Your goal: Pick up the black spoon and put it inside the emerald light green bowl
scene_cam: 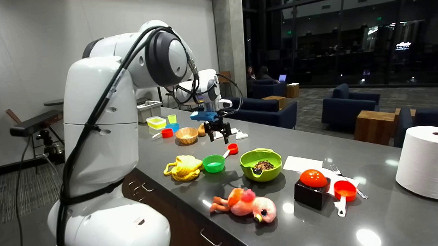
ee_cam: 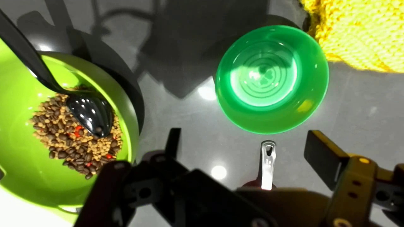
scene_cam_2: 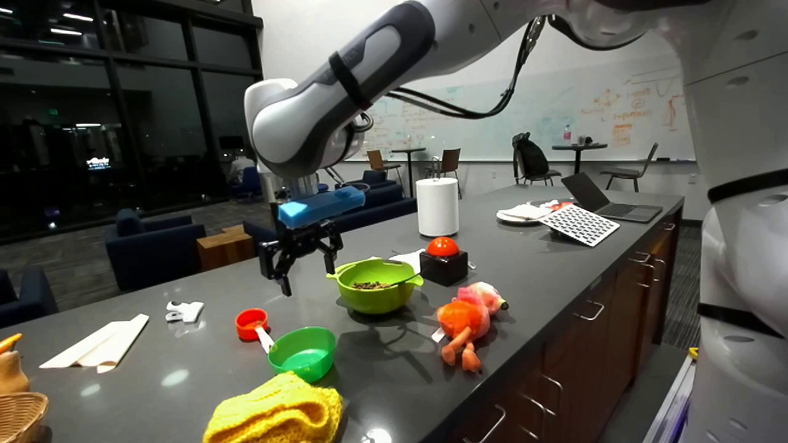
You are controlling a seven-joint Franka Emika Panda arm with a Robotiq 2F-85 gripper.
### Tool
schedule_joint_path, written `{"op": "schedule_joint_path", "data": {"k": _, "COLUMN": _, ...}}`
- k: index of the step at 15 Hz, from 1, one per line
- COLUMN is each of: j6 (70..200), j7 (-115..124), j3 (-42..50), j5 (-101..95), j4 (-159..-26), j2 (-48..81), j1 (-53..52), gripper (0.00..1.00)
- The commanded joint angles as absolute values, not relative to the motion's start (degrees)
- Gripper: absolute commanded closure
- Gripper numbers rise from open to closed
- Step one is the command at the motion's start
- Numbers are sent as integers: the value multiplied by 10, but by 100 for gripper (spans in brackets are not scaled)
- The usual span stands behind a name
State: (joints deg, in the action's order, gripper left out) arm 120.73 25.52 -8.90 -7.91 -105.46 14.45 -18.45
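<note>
Black spoon [ee_cam: 45,78] in lime bowl [ee_cam: 19,142], head on beans [ee_cam: 74,154]. Fingers [ee_cam: 325,157] spread wide to one side of bowl, empty.

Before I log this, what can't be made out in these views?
Wrist view:
Spoon: handle end cut off by left edge.
Scoop: cup mostly hidden by the base of the fingers.
In an exterior view:
Basket: cut off by left edge.
Whiteboard writing: too small to read.

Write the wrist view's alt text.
A black spoon lies in a lime bowl of beans and grains at left. A green bowl sits right of center, near yellow cloth. Below, open fingers appear either side of a white handle.
</note>
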Motion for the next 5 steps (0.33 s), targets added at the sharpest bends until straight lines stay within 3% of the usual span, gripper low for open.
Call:
{"op": "schedule_joint_path", "data": {"k": 1, "j6": 1187, "j7": 263, "j3": -98, "j5": -85, "j4": -1052, "j2": 131, "j1": -191, "gripper": 0}}
{"op": "schedule_joint_path", "data": {"k": 5, "j6": 1158, "j7": 152, "j3": -121, "j5": 21, "j4": -1029, "j2": 163, "j1": -164, "gripper": 0}}
